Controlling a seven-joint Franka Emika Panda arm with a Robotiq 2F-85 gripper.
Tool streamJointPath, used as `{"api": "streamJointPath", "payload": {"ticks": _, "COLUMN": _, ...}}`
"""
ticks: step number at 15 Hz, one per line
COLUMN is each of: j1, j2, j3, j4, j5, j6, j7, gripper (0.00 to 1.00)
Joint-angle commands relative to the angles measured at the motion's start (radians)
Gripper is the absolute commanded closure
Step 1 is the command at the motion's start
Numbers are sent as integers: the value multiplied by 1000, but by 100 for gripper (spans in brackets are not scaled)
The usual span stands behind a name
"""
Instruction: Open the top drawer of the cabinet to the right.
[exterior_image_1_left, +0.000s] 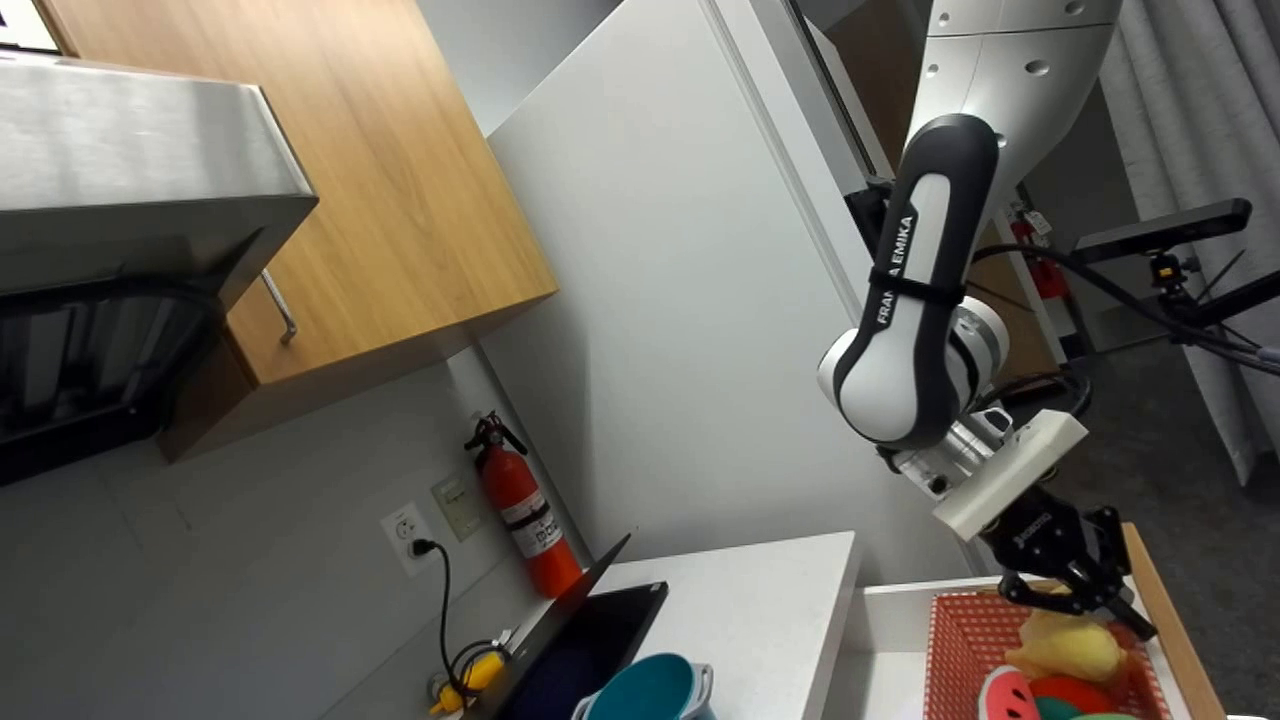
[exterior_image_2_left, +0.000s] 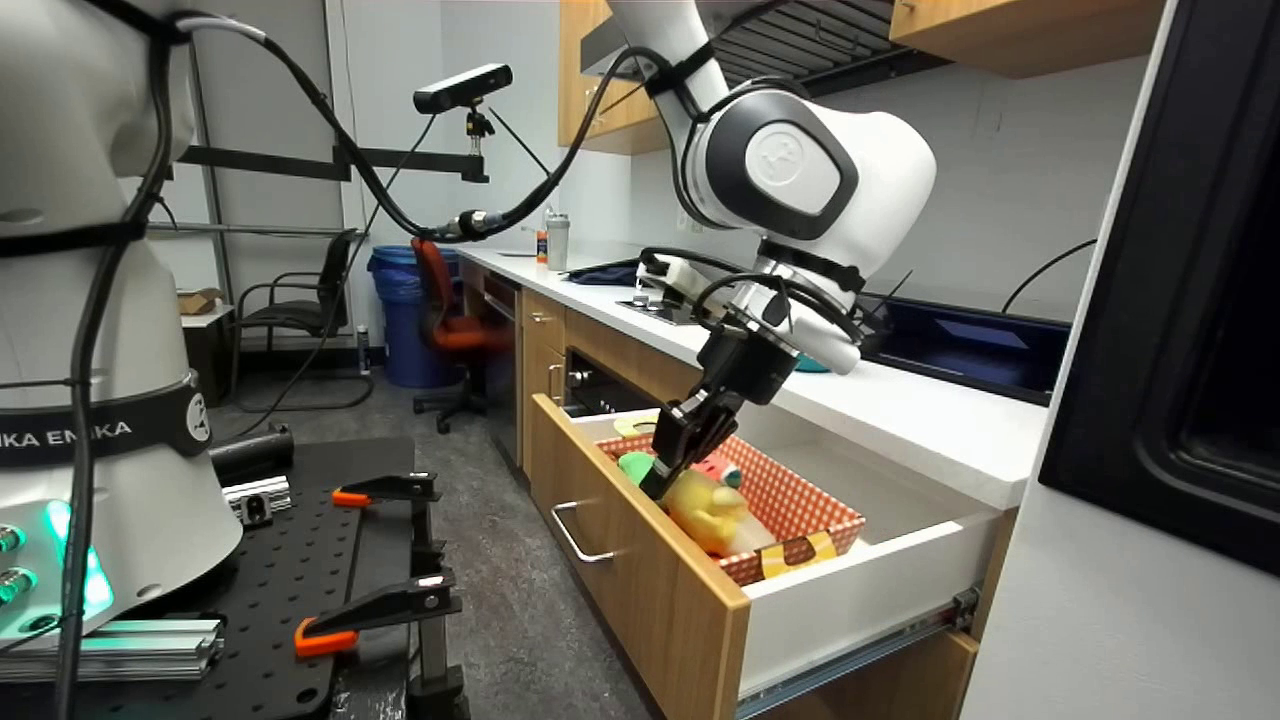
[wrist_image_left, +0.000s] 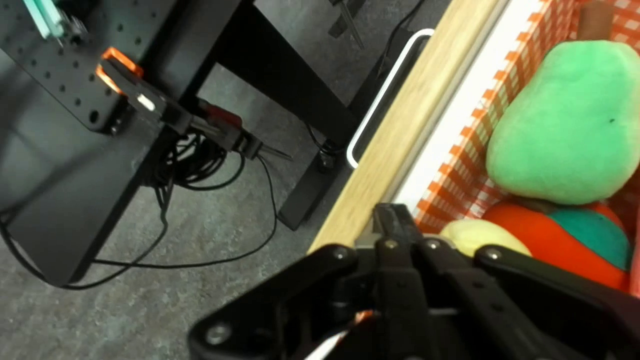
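Observation:
The top drawer (exterior_image_2_left: 665, 610) of the cabinet (exterior_image_2_left: 910, 432) stands pulled well out in an exterior view, its light-wood front and metal handle (exterior_image_2_left: 580, 540) facing the robot base. Its front also shows in an exterior view (exterior_image_1_left: 1170, 620) and in the wrist view (wrist_image_left: 380, 165). My gripper (exterior_image_2_left: 655, 482) points down just inside the front panel, over the basket's edge. In the wrist view the fingertips (wrist_image_left: 397, 217) are together with nothing between them, beside the panel's inner side. Whether they touch the panel I cannot tell. The handle is visible in the wrist view.
A red-checked basket (exterior_image_2_left: 800, 495) with several plush toys, including a green pear (wrist_image_left: 565, 125) and a yellow toy (exterior_image_2_left: 705, 510), lies in the drawer. A teal pot (exterior_image_1_left: 645, 690) stands on the counter (exterior_image_1_left: 765, 600). A black table with orange-tipped clamps (exterior_image_2_left: 380, 615) faces the drawer.

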Motion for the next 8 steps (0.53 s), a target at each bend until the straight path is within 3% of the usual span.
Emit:
{"api": "streamJointPath", "payload": {"ticks": 1, "j1": 7, "j2": -8, "j3": -6, "j4": 27, "j5": 43, "j6": -129, "j7": 78, "gripper": 100}}
{"api": "streamJointPath", "payload": {"ticks": 5, "j1": 2, "j2": -5, "j3": -3, "j4": 42, "j5": 87, "j6": -201, "j7": 129, "gripper": 100}}
{"api": "streamJointPath", "payload": {"ticks": 8, "j1": 5, "j2": -8, "j3": -5, "j4": 36, "j5": 77, "j6": -166, "j7": 127, "gripper": 100}}
